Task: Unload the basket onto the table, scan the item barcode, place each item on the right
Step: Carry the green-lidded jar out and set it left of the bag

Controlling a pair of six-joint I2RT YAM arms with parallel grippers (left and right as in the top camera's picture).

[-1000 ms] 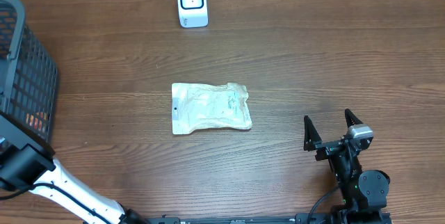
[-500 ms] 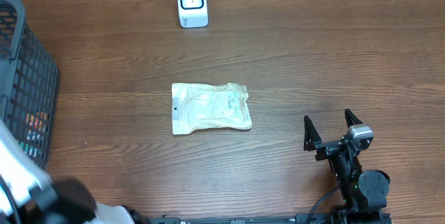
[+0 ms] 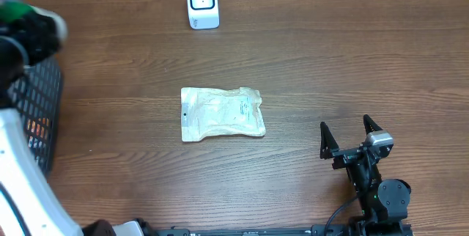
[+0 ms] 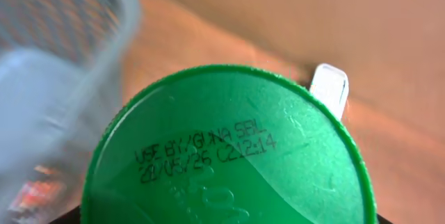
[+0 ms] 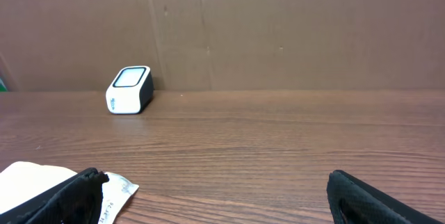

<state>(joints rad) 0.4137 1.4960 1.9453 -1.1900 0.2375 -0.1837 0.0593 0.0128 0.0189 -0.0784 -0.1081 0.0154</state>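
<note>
1. Item: green-lidded container point(image 4: 229, 154), up in the air by the basket point(image 3: 40, 82) rim, far-left; the lid and part of the white body show.
2. Left jaws: part-closed, apparently clamped on it; contact pts hidden. Right jaws: wide open, empty, near-right.
3. Handling, est.: rigid, light, smooth plastic, prob. slippery; grip body sides, leave barcode exposed.
4. Room: scanner point(image 3: 203, 3) at far edge; pouch point(image 3: 221, 113) mid-surface; bare wood between.

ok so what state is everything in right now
left gripper: closed on the green-lidded container, raised by the basket, blurred
green-lidded container: held in the air, lid end showing
right gripper: open, empty
pouch: flat on the table, nothing touching it
scanner: upright, nothing in front of it
basket: upright, something inside
</note>
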